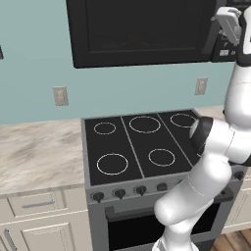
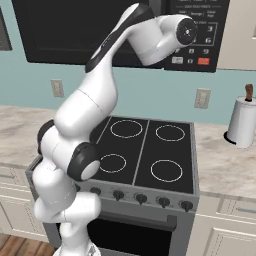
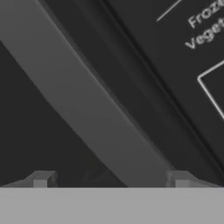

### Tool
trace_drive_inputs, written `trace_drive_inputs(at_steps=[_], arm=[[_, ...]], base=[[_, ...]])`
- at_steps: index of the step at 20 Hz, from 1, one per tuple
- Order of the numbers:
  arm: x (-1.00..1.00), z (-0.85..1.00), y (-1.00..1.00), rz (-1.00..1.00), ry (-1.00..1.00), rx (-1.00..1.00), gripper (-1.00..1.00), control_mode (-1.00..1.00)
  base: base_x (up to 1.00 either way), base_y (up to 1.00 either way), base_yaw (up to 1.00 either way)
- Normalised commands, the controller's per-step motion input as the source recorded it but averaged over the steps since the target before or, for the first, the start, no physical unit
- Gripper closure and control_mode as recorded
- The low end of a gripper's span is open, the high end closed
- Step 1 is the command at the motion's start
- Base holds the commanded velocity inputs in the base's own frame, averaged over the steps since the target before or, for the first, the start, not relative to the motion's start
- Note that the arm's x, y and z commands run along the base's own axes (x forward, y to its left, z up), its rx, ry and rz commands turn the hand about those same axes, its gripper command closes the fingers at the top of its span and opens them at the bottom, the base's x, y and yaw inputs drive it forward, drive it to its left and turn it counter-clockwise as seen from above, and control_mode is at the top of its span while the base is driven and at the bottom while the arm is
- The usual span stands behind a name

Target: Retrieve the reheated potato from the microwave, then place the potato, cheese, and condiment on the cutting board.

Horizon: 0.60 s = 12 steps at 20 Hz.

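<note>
The microwave (image 1: pixel 142 29) hangs above the stove as a large black box with its dark glass door shut. Its keypad (image 2: pixel 197 45) with a red button sits on the right side. My arm reaches up to the door's right edge. In the hand view my gripper (image 3: pixel 110 179) is open, close against the microwave front. The grey door handle (image 3: pixel 87 100) runs slantwise between the two fingertips (image 3: pixel 41 179), nearer the right one, and neither touches it. The potato is hidden behind the shut door. The cheese, condiment and cutting board are out of view.
A black stovetop (image 1: pixel 142 142) with ring burners lies below the microwave, with knobs along its front. A marble counter (image 1: pixel 34 152) stretches to the left. A paper towel roll (image 2: pixel 242 122) stands on the right counter. Wall outlets (image 1: pixel 60 95) flank the stove.
</note>
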Motion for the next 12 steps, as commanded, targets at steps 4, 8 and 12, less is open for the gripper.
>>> trace_drive_inputs(at_steps=[4,8,12], arm=[[0.18,-0.01,-0.16,0.00,0.00,-0.01,-1.00,-1.00],[0.20,-0.02,-0.14,0.00,0.00,-0.01,-1.00,-1.00],[0.27,-0.06,-0.07,0.00,0.00,-0.02,-1.00,-1.00]], base=[[0.00,0.00,0.00],[0.00,0.00,0.00],[0.00,0.00,0.00]])
